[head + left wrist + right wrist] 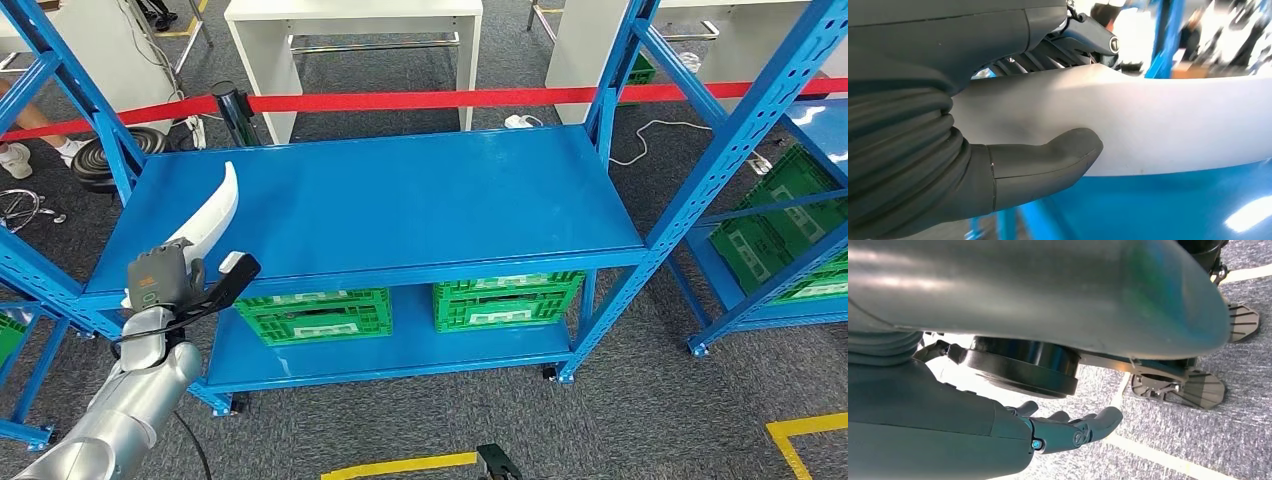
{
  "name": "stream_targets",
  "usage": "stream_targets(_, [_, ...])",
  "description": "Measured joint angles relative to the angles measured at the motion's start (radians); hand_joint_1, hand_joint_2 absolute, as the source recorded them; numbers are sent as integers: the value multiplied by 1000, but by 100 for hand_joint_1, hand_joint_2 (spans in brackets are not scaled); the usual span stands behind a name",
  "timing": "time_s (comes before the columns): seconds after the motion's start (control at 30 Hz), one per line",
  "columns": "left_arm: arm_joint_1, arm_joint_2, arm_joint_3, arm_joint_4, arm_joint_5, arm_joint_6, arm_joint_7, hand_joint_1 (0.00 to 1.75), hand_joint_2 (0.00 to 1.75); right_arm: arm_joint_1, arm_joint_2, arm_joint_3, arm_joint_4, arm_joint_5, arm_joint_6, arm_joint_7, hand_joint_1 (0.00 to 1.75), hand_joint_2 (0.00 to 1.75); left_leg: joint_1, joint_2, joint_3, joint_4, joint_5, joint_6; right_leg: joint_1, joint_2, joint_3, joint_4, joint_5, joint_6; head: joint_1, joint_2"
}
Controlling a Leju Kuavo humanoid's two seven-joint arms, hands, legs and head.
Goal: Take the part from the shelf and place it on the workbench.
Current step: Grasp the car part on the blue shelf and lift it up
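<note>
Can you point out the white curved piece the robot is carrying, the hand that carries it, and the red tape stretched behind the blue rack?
white curved part (222,205): head view, on its upper blade.
left hand (165,280): head view, on the grey back of the hand.
red tape (420,99): head view, on its middle stretch.

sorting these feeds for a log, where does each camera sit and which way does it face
Head view: high on the body, looking forward and down at the blue metal rack; silver left arm and left hand show.
Left wrist view: behind the left hand, along the curved white plastic part it grips.
Right wrist view: on the hanging arm, facing grey carpet; right hand shows.
Head and left wrist views share the white part.
</note>
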Motion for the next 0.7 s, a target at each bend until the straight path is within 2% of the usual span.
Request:
stream_targets(0.17, [-25, -26, -2, -36, -24, 100, -98, 175, 175, -3, 1, 8, 0, 0, 11, 0, 0, 0, 0, 0, -1, 1, 0, 0, 0, 0, 0, 0, 0, 1, 0, 0])
stream_targets(0.3, [-45, -54, -7, -74, -33, 121, -142, 175, 175, -5, 2, 10, 0, -3, 16, 0, 0, 0, 0, 0, -1, 1, 0, 0, 0, 0, 0, 0, 1, 1, 0, 0])
stream_targets(0.4, [-43, -79, -4, -124, 33, 121, -266, 175, 175, -6, 2, 10, 0, -10, 17, 0, 0, 0, 0, 0, -2, 2, 1, 1, 0, 1, -1, 0, 2, 1, 0, 0])
stream_targets(0.47, [-37, -101, 5, -169, 114, 112, -366, 175, 175, -7, 2, 10, 0, -14, 18, 0, 0, 0, 0, 0, -2, 2, 1, 1, 0, 0, -1, 0, 2, 1, 0, 0])
stream_targets(0.57, [-6, -126, 11, -267, 234, 72, -449, 175, 175, -9, 3, 10, 0, -16, 18, 0, 0, 0, 0, 0, -3, 2, 1, 2, 0, 0, -1, 0, 2, 1, 0, 0])
stream_targets(0.7, [110, -133, -10, -570, 471, -59, -495, 175, 175, -7, 3, 10, 0, -29, 14, 0, 0, 0, -1, 3, -4, 3, -1, 3, -1, 3, -3, 0, 2, 3, 0, 0])
